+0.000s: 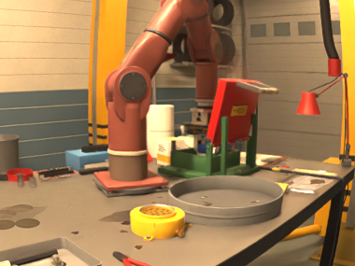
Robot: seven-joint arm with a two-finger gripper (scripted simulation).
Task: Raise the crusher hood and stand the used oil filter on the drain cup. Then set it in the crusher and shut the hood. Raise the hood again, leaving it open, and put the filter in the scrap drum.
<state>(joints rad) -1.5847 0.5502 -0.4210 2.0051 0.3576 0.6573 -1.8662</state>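
Observation:
The used oil filter point(202, 147), blue, sits low inside the green crusher point(209, 161), mostly hidden by the frame and the raised hood, and it is held in my gripper point(201, 136), which reaches straight down behind the hood. The red crusher hood point(232, 109) stands tilted up and open, its handle at the top right. The yellow drain cup point(157, 220) with its perforated top stands near the front of the bench, apart from everything. The wide grey scrap drum point(226, 199), a shallow round pan, lies between the cup and the crusher.
A white canister point(160, 122) stands behind the crusher beside my red arm base point(128, 178). A red lamp point(308, 103) hangs at the right edge, tools lie along the bench's right side, and a blue box point(86, 157) sits at the left.

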